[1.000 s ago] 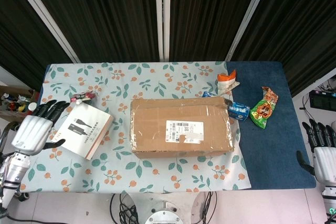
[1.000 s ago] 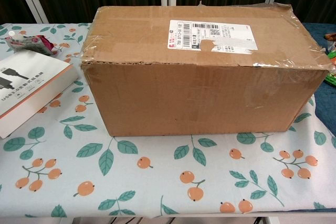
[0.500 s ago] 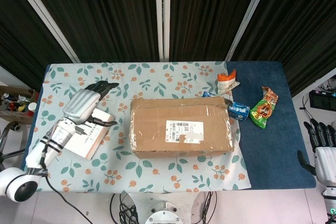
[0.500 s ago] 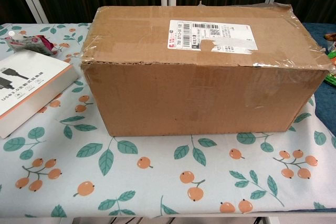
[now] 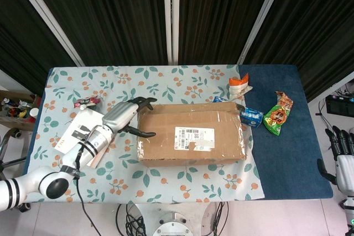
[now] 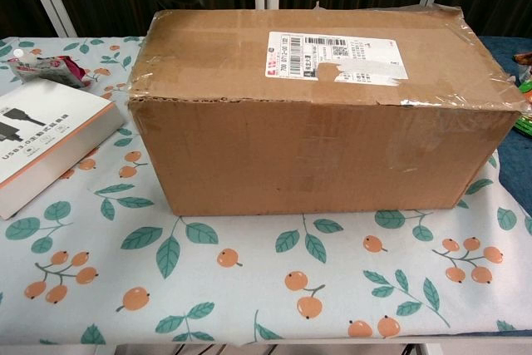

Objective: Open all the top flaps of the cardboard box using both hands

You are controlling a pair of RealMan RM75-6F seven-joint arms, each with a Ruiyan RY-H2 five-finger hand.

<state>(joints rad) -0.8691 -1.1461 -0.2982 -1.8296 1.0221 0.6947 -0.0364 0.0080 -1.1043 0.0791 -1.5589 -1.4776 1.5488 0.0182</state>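
The left robot hand (image 5: 128,115) hovers at the left end of the cardboard box (image 5: 191,134), fingers spread and empty, dark fingertips (image 5: 148,101) over the box's top left edge. The right robot hand (image 5: 343,156) hangs off the desk's right edge, fingers apart, holding nothing. The box sits mid-desk (image 5: 166,78) with its flaps closed. A white USB cable box lies to the left, snack packets (image 5: 278,114) to the right.

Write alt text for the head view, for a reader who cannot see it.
Seen from above, a closed, taped cardboard box sits on a floral tablecloth while the robot's left hand reaches its fingers toward the box's left end. A white USB cable box lies under that arm, snack packets lie to the right, and the right hand waits at the frame's edge.
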